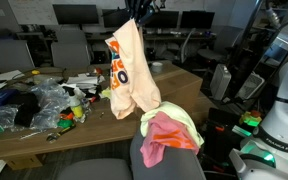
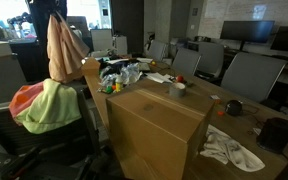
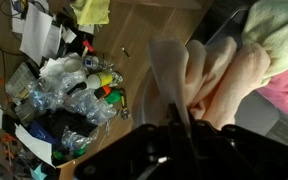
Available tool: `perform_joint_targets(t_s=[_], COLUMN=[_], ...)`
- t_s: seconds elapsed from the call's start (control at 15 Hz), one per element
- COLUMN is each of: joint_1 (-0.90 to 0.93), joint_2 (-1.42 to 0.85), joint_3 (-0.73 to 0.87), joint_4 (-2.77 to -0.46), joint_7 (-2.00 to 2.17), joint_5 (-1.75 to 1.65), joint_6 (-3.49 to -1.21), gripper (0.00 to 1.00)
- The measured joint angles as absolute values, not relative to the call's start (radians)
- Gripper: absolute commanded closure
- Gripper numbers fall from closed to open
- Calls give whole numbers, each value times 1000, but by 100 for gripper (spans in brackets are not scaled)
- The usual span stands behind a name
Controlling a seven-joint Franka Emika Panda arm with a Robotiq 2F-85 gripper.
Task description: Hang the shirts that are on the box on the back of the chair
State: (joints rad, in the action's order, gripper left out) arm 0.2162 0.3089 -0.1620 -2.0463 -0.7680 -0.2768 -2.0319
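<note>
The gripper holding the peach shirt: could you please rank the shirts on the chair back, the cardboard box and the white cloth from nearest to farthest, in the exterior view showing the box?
From the gripper, shut on the peach shirt:
1. Shirts on the chair back, just below it.
2. Cardboard box, beside the chair.
3. White cloth, beyond the box.

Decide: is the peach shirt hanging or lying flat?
Hanging: the peach shirt dangles lengthwise from the gripper, above the draped shirts on the chair back.
</note>
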Motion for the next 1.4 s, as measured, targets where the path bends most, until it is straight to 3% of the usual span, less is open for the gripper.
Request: perform_joint_targets(t_s=[1.0, 1.4], joint_1=[247, 316], joint_2=[478, 495], joint_3=[-248, -255], joint_4=[-2299, -2312], joint_7=[-618, -620], joint_5=[-547, -495], joint_6=[-2022, -1879], gripper=[99, 99])
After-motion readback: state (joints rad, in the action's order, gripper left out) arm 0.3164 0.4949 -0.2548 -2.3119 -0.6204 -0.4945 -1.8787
